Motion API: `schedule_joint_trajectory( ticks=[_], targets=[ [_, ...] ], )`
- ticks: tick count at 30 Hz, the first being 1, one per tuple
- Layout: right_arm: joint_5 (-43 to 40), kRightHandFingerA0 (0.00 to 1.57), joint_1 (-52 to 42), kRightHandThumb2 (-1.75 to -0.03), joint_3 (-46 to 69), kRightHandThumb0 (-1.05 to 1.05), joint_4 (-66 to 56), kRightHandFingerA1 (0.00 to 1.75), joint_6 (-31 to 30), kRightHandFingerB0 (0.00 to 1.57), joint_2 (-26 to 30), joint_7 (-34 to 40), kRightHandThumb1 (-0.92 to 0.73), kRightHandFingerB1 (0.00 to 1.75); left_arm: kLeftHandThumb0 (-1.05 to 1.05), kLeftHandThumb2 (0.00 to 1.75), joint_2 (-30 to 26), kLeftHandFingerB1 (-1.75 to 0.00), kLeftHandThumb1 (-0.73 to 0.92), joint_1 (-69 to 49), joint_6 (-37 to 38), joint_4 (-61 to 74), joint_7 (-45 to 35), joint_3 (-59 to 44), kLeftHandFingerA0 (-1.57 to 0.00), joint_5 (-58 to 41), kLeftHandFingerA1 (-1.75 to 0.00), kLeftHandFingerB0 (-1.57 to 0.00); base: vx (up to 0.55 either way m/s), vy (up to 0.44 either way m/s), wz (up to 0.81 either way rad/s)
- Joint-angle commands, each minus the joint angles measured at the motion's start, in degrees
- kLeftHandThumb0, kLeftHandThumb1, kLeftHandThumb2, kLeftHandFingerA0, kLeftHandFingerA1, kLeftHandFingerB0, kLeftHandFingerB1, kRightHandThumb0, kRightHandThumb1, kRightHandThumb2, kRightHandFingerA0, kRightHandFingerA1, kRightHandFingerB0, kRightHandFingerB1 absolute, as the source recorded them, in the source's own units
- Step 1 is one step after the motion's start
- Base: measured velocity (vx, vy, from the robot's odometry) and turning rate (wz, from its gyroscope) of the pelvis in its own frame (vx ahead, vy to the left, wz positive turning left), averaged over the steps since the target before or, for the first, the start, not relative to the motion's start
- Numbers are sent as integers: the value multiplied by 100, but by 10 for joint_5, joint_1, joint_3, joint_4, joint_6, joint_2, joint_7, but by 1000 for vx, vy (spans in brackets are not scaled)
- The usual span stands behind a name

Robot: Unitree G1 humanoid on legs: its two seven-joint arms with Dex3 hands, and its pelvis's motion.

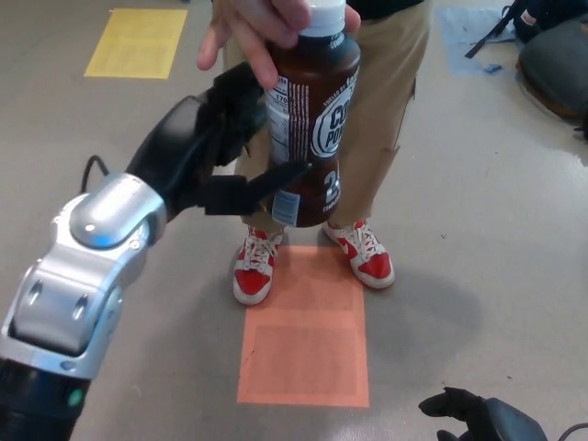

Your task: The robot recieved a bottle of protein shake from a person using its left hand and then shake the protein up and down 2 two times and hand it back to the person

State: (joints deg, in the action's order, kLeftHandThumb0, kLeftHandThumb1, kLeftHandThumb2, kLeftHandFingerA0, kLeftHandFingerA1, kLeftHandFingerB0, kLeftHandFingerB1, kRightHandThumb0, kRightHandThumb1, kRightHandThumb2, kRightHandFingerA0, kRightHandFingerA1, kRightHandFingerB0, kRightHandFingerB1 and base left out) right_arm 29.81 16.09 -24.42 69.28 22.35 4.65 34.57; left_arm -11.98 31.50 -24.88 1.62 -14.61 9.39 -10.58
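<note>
Your black left hand point(220, 152) has little room: the brown, white-capped protein shake bottle point(310, 110) sits against its fingers, and the person's hand point(266, 28) blocks the bottle's top. Below, grey floor point(478, 239) lies open around the red shoes point(254, 268).

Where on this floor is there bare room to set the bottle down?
Bare floor lies right of the red shoes, towards the dark bag; also between left hand and yellow mat. Crowded around the bottle.
</note>
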Motion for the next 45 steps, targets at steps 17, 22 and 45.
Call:
schedule_joint_trajectory(
  ticks=[17, 22, 45],
  targets=[
    [23, 87, 4, -64, -8, -21, 14, 46, 34, 74, 10, 35, -78, 42, -78, 84, 142, -1, 47, 114, -414, -6, 58, -38, -1, -56, -18, 0, 0, 0, 0],
    [16, 88, 6, -64, 0, -22, 15, 47, 42, 75, 10, 33, -77, 43, -60, 59, 176, -11, 61, 95, -374, -16, 107, -61, -49, -25, -44, 0, 0, 0, 0],
    [14, 93, 13, -62, 19, -18, 24, 59, 64, 79, 2, 36, -72, 45, -12, 76, 211, -110, 79, -33, -85, -27, 200, -79, -106, 67, -112, -68, 0, 0, 0]
  ],
)
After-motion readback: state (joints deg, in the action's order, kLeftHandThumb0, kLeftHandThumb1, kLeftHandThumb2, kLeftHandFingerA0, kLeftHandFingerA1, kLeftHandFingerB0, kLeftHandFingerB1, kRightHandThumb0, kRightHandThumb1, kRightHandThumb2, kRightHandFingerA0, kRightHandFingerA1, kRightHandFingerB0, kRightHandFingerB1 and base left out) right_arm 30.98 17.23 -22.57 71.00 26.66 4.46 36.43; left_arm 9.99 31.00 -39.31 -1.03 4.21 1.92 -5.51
